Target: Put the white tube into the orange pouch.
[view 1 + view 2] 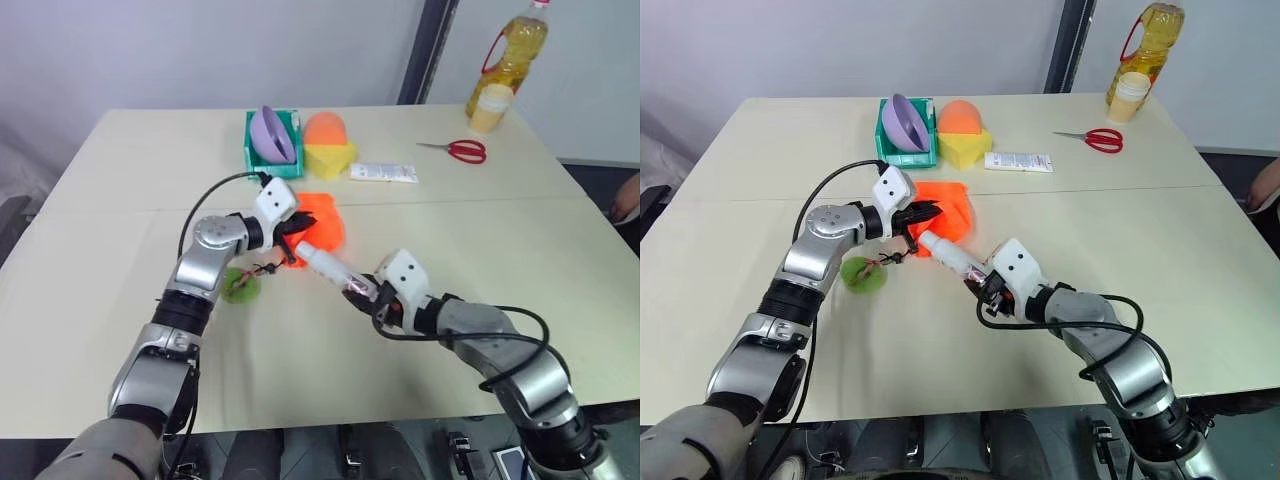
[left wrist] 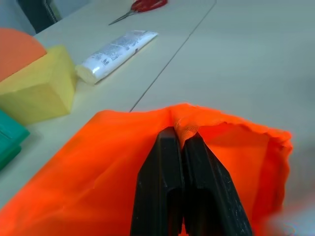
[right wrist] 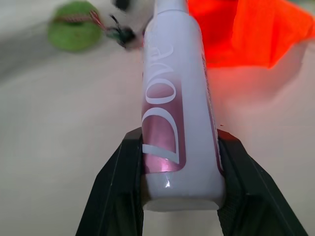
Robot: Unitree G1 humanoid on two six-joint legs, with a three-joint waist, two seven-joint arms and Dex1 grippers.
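Right gripper (image 1: 366, 296) holds white tube (image 1: 333, 270) near orange pouch (image 1: 322, 223).

- The white tube (image 3: 179, 113) is smooth, glossy plastic with a shiny pinkish metallic print.
- The orange pouch (image 2: 98, 162) is thin, matt woven cloth, creased where it is pinched.
- The fingers (image 2: 162, 191) of the left hand (image 2: 179, 142) are matt black plastic.
- The desk (image 1: 300, 350) is a smooth, matt pale surface.
- The squeeze tube (image 2: 115, 49) is crinkled, slightly glossy plastic.
- The yellow block (image 2: 37, 93) looks like matt foam.

The beige desk (image 1: 120, 170) carries a teal bin (image 1: 262, 160), an orange-and-yellow block (image 1: 328, 145), a flat squeeze tube (image 1: 384, 173) and red scissors (image 1: 458, 150) along its far edge; an oil bottle (image 1: 508, 55) and a cup (image 1: 490, 107) stand at the far right corner; a green disc (image 1: 240, 286) lies nearer the middle.
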